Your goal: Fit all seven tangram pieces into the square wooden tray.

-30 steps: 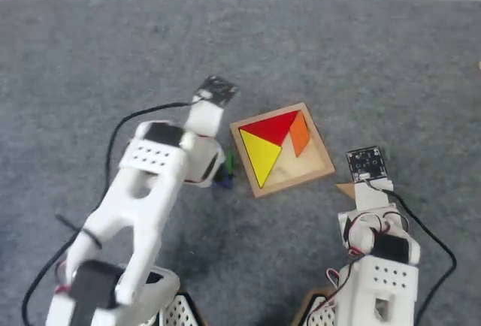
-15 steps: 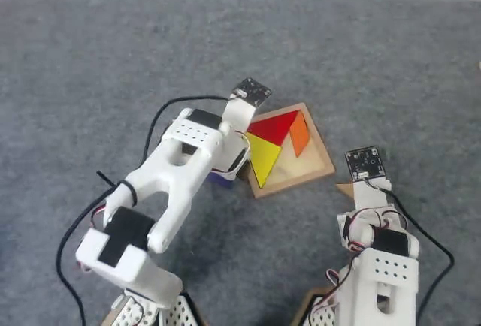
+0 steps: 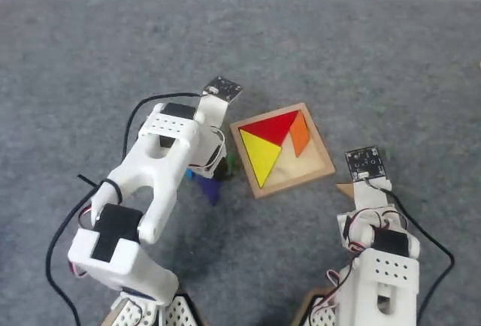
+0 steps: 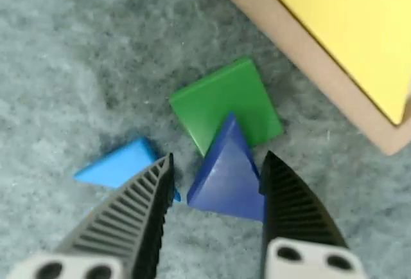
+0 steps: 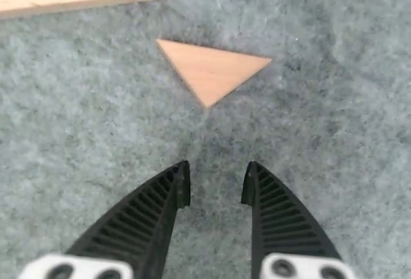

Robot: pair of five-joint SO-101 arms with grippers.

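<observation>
I count seven pieces: three in the tray, four on the carpet (image 3: 113, 55). The square wooden tray (image 3: 304, 167), just right of centre in the high view, holds one red triangle (image 3: 272, 127), one yellow triangle (image 3: 259, 157) and one orange piece (image 3: 299, 134). Off its left corner lie one green square (image 4: 225, 102), one dark blue triangle (image 4: 226, 173) overlapping it, and one light blue piece (image 4: 119, 163). My left gripper (image 4: 218, 158) is spread either side of the dark blue triangle. One wood-coloured triangle (image 5: 212, 70) lies below the tray's right corner. My right gripper (image 5: 217, 166) hangs parted near it, gripping nothing.

Your high camera looks down from afar; both wrist cameras look downward from near; all three share the rim of the wooden tray (image 3: 296, 182).
</observation>
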